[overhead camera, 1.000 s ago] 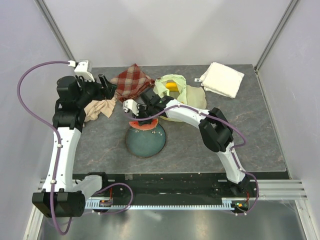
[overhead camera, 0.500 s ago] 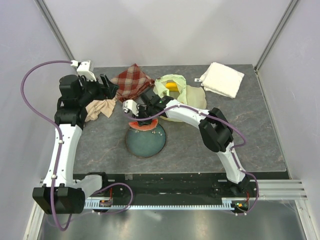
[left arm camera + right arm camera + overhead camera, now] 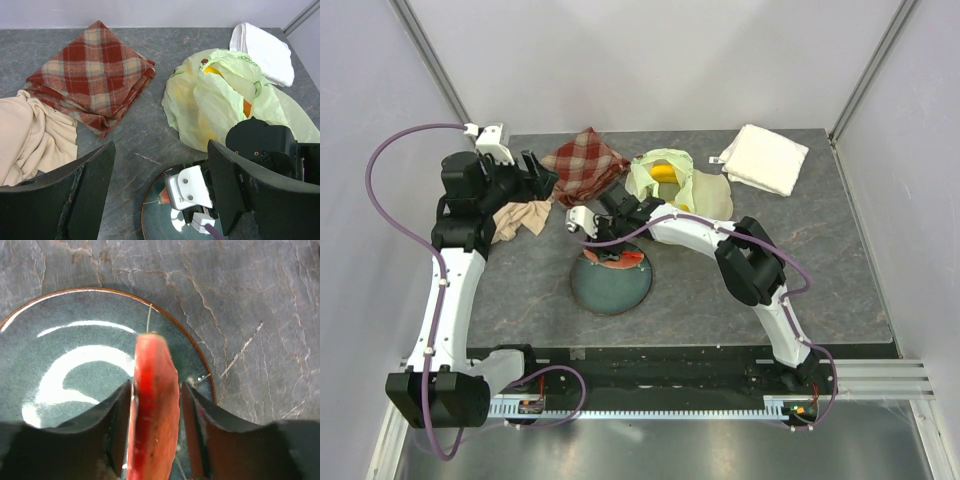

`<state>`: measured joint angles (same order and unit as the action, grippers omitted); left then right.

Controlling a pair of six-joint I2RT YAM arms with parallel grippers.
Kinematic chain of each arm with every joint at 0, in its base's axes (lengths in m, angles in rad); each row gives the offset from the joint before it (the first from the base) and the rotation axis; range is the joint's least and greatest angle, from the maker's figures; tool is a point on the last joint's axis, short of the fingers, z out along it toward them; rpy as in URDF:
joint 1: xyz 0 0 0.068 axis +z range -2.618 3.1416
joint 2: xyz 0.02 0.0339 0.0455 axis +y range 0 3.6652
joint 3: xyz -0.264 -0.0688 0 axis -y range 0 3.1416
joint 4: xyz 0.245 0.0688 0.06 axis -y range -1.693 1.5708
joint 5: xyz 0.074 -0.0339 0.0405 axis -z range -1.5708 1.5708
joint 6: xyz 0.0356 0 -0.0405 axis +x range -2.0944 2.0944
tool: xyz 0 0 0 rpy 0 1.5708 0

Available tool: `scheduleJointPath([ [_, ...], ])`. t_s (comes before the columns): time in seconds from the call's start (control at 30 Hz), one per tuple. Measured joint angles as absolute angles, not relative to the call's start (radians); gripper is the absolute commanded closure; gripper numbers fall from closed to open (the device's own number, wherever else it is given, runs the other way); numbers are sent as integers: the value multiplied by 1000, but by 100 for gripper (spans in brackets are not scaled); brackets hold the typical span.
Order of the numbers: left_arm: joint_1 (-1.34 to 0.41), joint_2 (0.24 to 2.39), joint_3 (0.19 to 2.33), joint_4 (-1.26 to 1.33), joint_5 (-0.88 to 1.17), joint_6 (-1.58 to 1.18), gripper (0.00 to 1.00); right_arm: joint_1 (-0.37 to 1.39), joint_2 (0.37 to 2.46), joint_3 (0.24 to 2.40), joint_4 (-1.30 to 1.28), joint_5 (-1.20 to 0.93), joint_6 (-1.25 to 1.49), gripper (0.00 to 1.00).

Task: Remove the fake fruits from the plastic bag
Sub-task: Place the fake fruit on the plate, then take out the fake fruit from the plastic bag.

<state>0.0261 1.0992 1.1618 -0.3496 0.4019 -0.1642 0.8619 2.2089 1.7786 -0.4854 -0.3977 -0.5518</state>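
Observation:
The pale yellow-green plastic bag (image 3: 692, 196) lies at the back centre, mouth open, with a yellow fruit (image 3: 663, 172) inside; it also shows in the left wrist view (image 3: 215, 97). The red watermelon slice (image 3: 152, 405) stands on edge on the teal plate (image 3: 75, 360) between the fingers of my right gripper (image 3: 156, 390). It touches the left finger, with a gap at the right one, so the jaws are open. From above, the slice (image 3: 621, 259) lies at the plate's far rim (image 3: 610, 290). My left gripper (image 3: 160, 150) is open and empty, hovering left of the bag.
A red checked cloth (image 3: 582, 162) and a beige cloth (image 3: 518, 217) lie at the back left under the left arm. A white folded towel (image 3: 765, 158) lies at the back right. The right arm reaches across in front of the bag.
The right wrist has barely moved, and the slice still shows on the plate's far edge. The left arm has shifted slightly.

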Motion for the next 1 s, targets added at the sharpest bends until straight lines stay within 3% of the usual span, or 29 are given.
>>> scheduleJointPath([
  [0.27, 26, 1111, 1160, -342, 405, -171, 17, 862, 2128, 1864, -551, -395, -474, 41],
  [0.53, 5, 1250, 1254, -344, 483, -178, 16, 829, 1857, 1990, -534, -356, -393, 44],
  [0.7, -123, 1328, 1340, -372, 539, -126, 16, 670, 1779, 1968, -463, -249, -345, 47],
  [1.0, -390, 1494, 1476, -486, 543, 131, 15, 488, 1895, 1810, -463, -179, -361, 50],
])
